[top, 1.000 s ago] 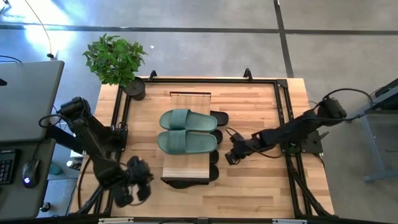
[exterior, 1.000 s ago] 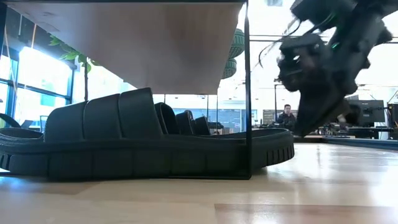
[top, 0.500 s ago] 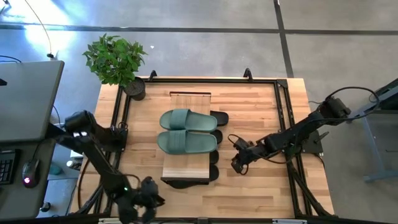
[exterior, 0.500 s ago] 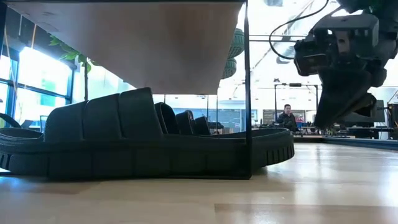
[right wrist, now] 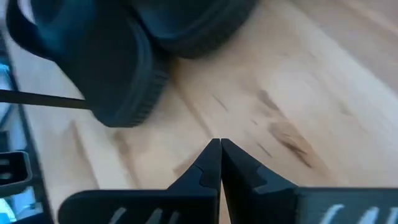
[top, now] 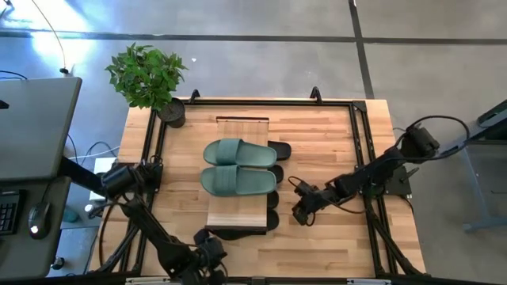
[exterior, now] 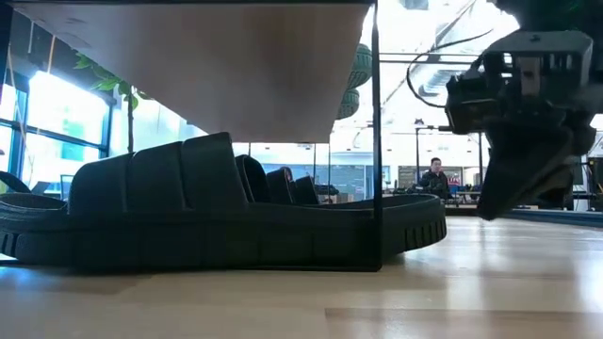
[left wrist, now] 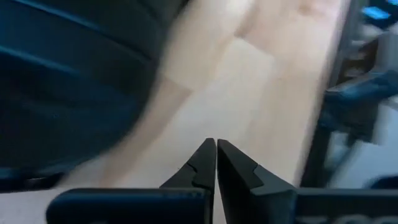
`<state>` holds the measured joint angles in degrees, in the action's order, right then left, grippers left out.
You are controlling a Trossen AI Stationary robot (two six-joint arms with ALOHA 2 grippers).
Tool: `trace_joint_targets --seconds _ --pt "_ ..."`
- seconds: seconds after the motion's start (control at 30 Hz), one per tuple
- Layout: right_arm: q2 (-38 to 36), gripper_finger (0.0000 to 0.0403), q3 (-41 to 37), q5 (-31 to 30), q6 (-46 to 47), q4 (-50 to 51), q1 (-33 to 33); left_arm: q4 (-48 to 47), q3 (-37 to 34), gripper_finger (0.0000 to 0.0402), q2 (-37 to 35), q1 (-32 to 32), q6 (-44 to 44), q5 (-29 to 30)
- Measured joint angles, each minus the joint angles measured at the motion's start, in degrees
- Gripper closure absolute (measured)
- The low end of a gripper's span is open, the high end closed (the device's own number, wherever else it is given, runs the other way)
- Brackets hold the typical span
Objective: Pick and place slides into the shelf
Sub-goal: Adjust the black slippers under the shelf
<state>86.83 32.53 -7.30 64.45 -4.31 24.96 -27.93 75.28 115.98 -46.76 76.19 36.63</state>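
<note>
The shelf (top: 242,127) stands mid-table, and a sage green pair of slides (top: 238,166) lies soles down on its plank top. Black slides sit on the tabletop under it: their ends (top: 279,149) stick out on the right, and one (exterior: 217,217) lies across its near end. My left gripper (top: 212,255) is shut and empty at the table's near edge, just short of that slide (left wrist: 62,81). My right gripper (top: 301,212) hangs shut and empty over bare wood right of the shelf, beside a black slide (right wrist: 106,62), and shows at the right in the low view (exterior: 499,202).
A potted plant (top: 149,77) stands at the table's far left corner. A black frame rail (top: 364,158) runs along the table's edges. Bare wood (top: 325,142) lies right of the shelf. A person (exterior: 434,177) sits far off in the room behind.
My left gripper has swung from the table's left side toward the near edge and rightward along it, sinking, and now sits by the shelf's near end. My right gripper has drifted a little toward the near edge and rolled. The slides have stayed put.
</note>
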Motion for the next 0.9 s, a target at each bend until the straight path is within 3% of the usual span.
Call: trace_joint_targets --seconds 0.43,0.9 --pt "0.3 0.0403 -1.6 2.4 -5.5 -5.9 0.5 -12.1 1.9 0.0398 1.3 0.0 9.7 2.0" --pt "4.4 0.0403 -1.5 3.5 -6.3 -11.9 0.6 -13.7 1.8 0.0396 1.3 1.2 10.6 3.9"
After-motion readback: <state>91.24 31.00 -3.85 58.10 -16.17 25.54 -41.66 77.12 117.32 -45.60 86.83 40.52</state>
